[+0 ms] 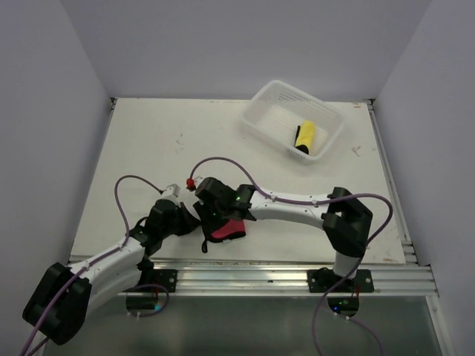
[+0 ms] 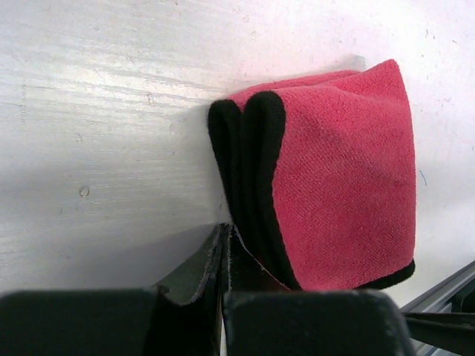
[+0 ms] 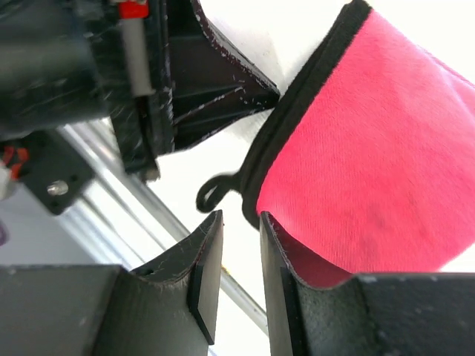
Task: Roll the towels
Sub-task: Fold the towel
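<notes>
Surface: white table [image 1: 163,148], pale walls [image 1: 245,44] on three sides, metal rail [image 1: 282,278] along the near edge.
Red towel [image 1: 226,230]: folded, just inside the rail, between both claws.
Left gripper [image 2: 225,245]: closed, tips at the towel's black hem; grip unclear.
Right gripper [image 3: 239,222]: jaws slightly parted, empty, beside the towel.
Basket [image 1: 256,119]: far right, holding a yellow towel [image 1: 305,138].
Open tabletop: far left.

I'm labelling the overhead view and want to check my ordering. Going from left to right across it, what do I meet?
In order: left arm's base → red towel → yellow towel → right arm's base.
</notes>
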